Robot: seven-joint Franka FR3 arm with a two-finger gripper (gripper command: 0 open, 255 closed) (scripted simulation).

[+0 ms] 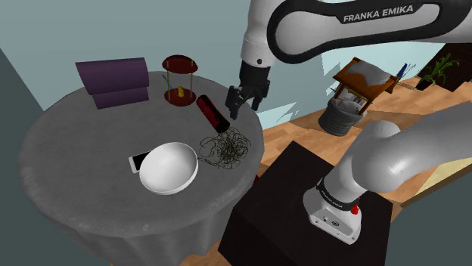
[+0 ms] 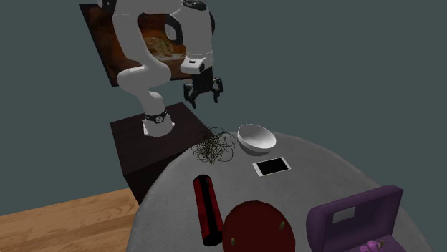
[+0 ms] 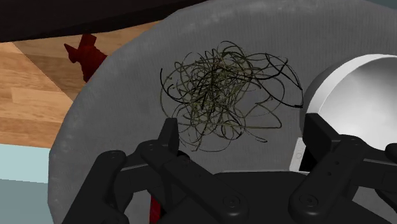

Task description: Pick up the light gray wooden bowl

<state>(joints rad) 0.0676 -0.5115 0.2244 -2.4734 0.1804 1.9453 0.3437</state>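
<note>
Pincer [image 3: 242, 130] spread, white bowl [image 3: 364, 86] apart, untouched

The spread jaws hang well apart from the white bowl [image 2: 256, 137] on the grey table [image 2: 319, 163].

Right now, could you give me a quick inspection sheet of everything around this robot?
Surface: round grey table.
Job's things: white bowl, upright, untouched.
Clutter: phone, dark red cylinder, red hourglass-like stand, purple box.
Grippers: hand open, raised in the air, holding nothing.
Cables: wire tangle beside the bowl.
Surroundings: wooden floor, small model well, potted plant.
</note>
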